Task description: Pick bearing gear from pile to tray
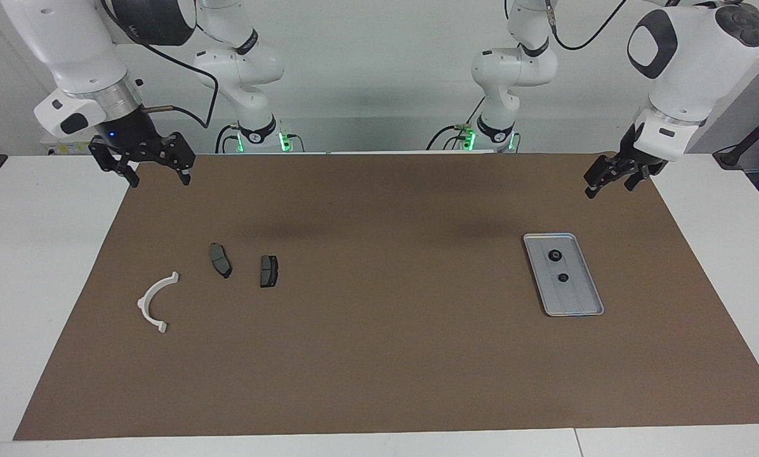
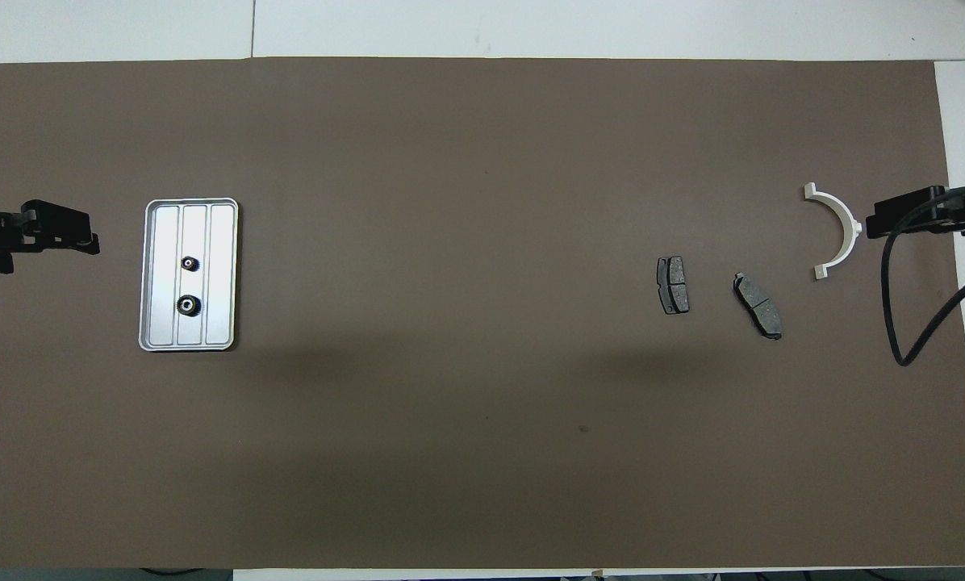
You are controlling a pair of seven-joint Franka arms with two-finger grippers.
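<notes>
The silver tray point(image 1: 580, 303) point(image 2: 221, 266) lies on the mat toward the left arm's end. Two small black bearing gears point(image 1: 554, 255) point(image 1: 563, 277) rest in it, also seen from overhead point(image 2: 190, 263) point(image 2: 187, 304). The pile toward the right arm's end is a white half-ring bracket point(image 1: 141, 304) point(image 2: 852, 226) and two dark brake pads point(image 1: 220, 259) point(image 1: 268, 271) point(image 2: 673, 285) point(image 2: 758, 305). My left gripper point(image 1: 608, 189) point(image 2: 91, 240) hangs open and empty over the mat's edge beside the tray. My right gripper point(image 1: 158, 179) point(image 2: 871, 223) waits open over the mat's edge by the bracket.
A brown mat point(image 1: 379, 355) covers most of the white table point(image 1: 30, 266). A black cable point(image 2: 894, 323) loops down from the right arm over the mat's end.
</notes>
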